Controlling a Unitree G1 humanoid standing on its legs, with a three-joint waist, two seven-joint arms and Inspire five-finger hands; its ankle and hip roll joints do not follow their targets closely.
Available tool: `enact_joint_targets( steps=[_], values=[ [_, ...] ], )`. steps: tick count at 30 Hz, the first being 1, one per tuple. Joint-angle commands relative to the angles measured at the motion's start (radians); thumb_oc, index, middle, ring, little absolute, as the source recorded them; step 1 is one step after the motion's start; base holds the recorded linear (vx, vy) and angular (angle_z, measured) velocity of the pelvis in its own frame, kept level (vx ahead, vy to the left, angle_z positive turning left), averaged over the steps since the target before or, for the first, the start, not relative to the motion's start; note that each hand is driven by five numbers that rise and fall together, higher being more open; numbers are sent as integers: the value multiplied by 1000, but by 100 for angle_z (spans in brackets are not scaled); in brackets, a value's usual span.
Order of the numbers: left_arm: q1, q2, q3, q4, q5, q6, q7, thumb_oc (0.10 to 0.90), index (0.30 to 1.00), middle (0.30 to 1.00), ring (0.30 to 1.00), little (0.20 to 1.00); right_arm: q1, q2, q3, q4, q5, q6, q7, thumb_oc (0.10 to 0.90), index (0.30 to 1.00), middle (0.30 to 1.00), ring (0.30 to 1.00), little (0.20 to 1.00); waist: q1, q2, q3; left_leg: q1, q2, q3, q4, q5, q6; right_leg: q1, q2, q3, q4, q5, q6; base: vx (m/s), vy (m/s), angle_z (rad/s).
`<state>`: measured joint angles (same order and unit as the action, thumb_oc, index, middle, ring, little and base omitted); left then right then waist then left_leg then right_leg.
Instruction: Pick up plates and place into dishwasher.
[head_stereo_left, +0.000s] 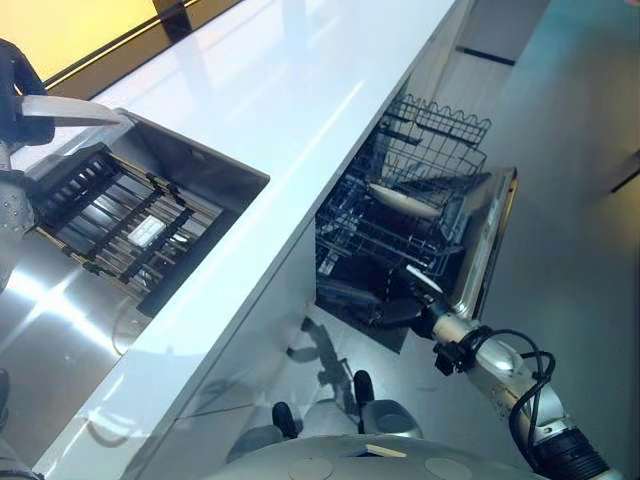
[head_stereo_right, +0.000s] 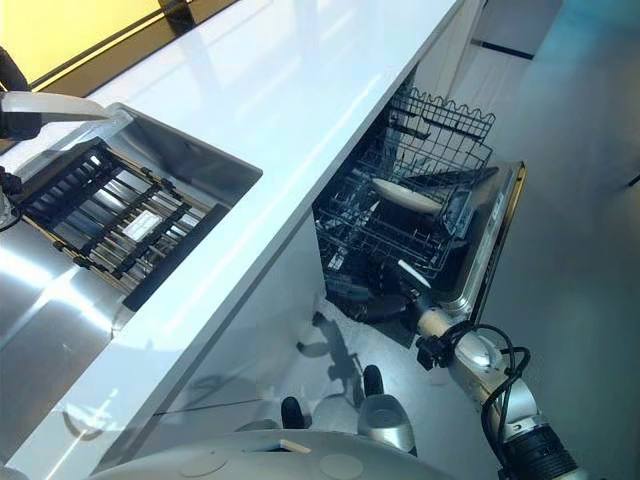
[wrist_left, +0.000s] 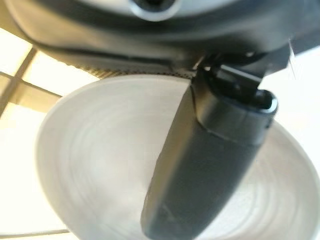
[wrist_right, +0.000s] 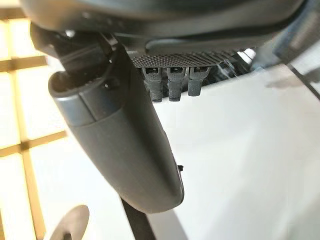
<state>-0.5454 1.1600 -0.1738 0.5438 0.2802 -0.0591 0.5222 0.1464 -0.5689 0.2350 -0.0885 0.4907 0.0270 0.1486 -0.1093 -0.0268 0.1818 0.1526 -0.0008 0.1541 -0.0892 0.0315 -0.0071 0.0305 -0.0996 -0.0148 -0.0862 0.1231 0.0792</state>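
A white plate (head_stereo_left: 70, 110) is held up at the far-left edge of the scene, above the back edge of the steel sink (head_stereo_left: 200, 165), its rim showing flat and edge-on. The left hand (head_stereo_left: 15, 90) is clamped on it: in the left wrist view the dark thumb (wrist_left: 210, 165) lies pressed across the plate's pale, ringed face (wrist_left: 100, 165), with the body of the hand across the top of the view. Inside the sink sits a dark slatted drying rack (head_stereo_left: 115, 215), just below and beside the plate. A long white countertop (head_stereo_left: 300, 90) runs alongside the sink. Past the countertop's front edge, the dishwasher (head_stereo_left: 420, 220) stands open, its door (head_stereo_left: 485, 245) swung down and its wire racks (head_stereo_left: 440, 140) pulled out; another pale plate (head_stereo_left: 403, 200) lies tilted in the rack, well apart from the sink. The right hand (head_stereo_right: 410, 285) reaches low toward the dishwasher's lower rack, beside the door; whether its fingers are spread or curled cannot be told.
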Motion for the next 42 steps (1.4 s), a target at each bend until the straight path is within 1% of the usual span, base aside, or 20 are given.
enact_joint_targets(
  steps=[1,4,5,7,8,10,13,15,17,20,24,25,26,28,29,33,37,38,39,42],
  values=[
    [17,97,114,-136,-57,-64,76,100,300,300,300,200,-83,-62,-161,-205,-189,-276,-243,800,900,900,900,900,-9,51,-135,-37,-11,-28,2,-46,19,4,-1,0,76,-73,57,0,0,0],
    [69,71,166,-297,-80,-31,40,100,300,300,300,200,-156,-106,-204,-262,-243,-324,-294,800,900,900,900,900,5,57,-135,-33,-10,-37,2,-50,19,10,3,5,78,-82,52,-26,-4,-2],
    [74,54,170,-358,-79,-29,28,100,300,300,300,200,-199,-126,-200,-271,-260,-347,-303,800,900,900,900,900,17,57,-137,-33,-11,-43,2,-51,19,13,4,5,78,-85,50,-45,-18,-4],
    [60,27,165,-423,-95,-47,-8,100,300,300,300,200,-273,-155,-165,-277,-302,-363,-315,800,900,900,900,900,34,56,-138,-31,-10,-51,2,-49,17,22,5,1,79,-89,46,-49,-35,-3],
    [39,19,150,-455,-104,-37,-29,100,300,300,300,200,-317,-165,-138,-280,-306,-349,-323,800,900,900,900,900,41,55,-139,-30,-10,-57,2,-47,16,26,6,-4,79,-90,44,-45,-44,-2],
    [9,2,127,-490,-124,-48,-58,100,300,300,300,200,-372,-167,-106,-290,-292,-319,-309,800,900,900,900,900,53,53,-143,-29,-10,-65,2,-43,13,33,7,-11,80,-92,42,-36,-40,3],
    [-29,-31,82,-563,-156,-58,-123,100,300,300,300,200,-457,-153,-43,-290,-298,-273,-283,800,900,900,900,900,75,49,-147,-31,-10,-83,2,-35,10,44,6,-28,78,-96,37,-43,-40,11],
    [-43,-48,63,-607,-172,-57,-172,100,300,300,300,200,-491,-145,-16,-287,-300,-255,-275,800,900,900,900,900,88,47,-149,-33,-10,-91,2,-32,8,49,5,-38,77,-98,35,-34,-35,20],
    [-55,-84,36,-650,-187,-79,-222,100,300,300,300,200,-537,-125,20,-280,-271,-212,-261,800,900,900,900,900,103,42,-153,-34,-10,-102,2,-29,6,57,3,-53,74,-100,33,-30,-41,31],
    [-78,-134,-7,-705,-199,-84,-275,100,300,300,300,200,-582,-82,71,-254,-249,-167,-261,800,900,900,900,900,118,39,-157,-37,-11,-118,2,-25,5,67,2,-70,69,-101,29,-27,-30,26],
    [-94,-173,-34,-746,-218,-89,-318,100,300,300,300,200,-603,-42,102,-237,-242,-151,-269,800,900,900,900,900,127,36,-164,-43,-10,-127,2,-19,3,72,0,-83,66,-101,28,-29,-21,29],
    [-105,-193,-47,-764,-228,-85,-336,100,300,300,300,200,-608,-24,110,-241,-254,-149,-278,800,900,900,900,900,129,36,-164,-49,-10,-128,2,-9,2,68,0,-86,67,-94,26,-19,-22,25],
    [-107,-197,-49,-768,-228,-83,-339,100,300,300,300,200,-610,-19,113,-241,-258,-147,-281,800,900,900,900,900,130,36,-166,-45,-10,-130,2,-18,1,73,0,-87,65,-101,27,-53,-26,22],
    [-124,-225,-68,-789,-254,-76,-362,100,300,300,300,200,-625,13,127,-247,-274,-146,-305,800,900,900,900,900,134,36,-167,-52,-9,-132,2,-7,0,69,-1,-91,65,-92,26,-30,-21,10],
    [-127,-245,-77,-798,-288,-74,-378,100,300,300,300,200,-634,27,131,-253,-268,-140,-316,800,900,900,900,900,136,36,-168,-54,-10,-134,2,-6,0,70,-1,-93,62,-90,26,-6,-13,6],
    [-112,-309,-97,-828,-303,-72,-419,100,300,300,300,200,-647,69,154,-268,-277,-118,-339,800,900,900,900,900,137,34,-170,-56,-9,-132,2,-5,0,70,-1,-91,57,-88,26,0,-2,1],
    [-91,-344,-109,-849,-325,-70,-446,100,300,300,300,200,-642,93,166,-276,-261,-104,-358,800,900,900,900,900,137,33,-173,-60,-9,-130,2,-4,0,68,-1,-89,53,-87,25,0,0,0],
    [-87,-349,-111,-856,-329,-69,-451,100,300,300,300,200,-641,96,170,-278,-260,-101,-366,517,658,658,658,617,138,33,-174,-61,-9,-129,2,-4,0,68,-1,-89,52,-86,25,0,0,0],
    [-82,-358,-113,-866,-338,-66,-460,100,300,300,300,200,-639,103,173,-280,-259,-101,-386,100,300,300,300,200,138,33,-174,-62,-8,-127,2,-4,0,69,-1,-89,49,-86,25,0,0,0],
    [-77,-374,-120,-878,-342,-51,-471,100,300,300,300,200,-633,119,177,-282,-278,-107,-407,100,300,300,300,200,137,34,-175,-64,-9,-124,2,-5,1,69,-2,-89,46,-85,26,5,3,1]
  ],
)
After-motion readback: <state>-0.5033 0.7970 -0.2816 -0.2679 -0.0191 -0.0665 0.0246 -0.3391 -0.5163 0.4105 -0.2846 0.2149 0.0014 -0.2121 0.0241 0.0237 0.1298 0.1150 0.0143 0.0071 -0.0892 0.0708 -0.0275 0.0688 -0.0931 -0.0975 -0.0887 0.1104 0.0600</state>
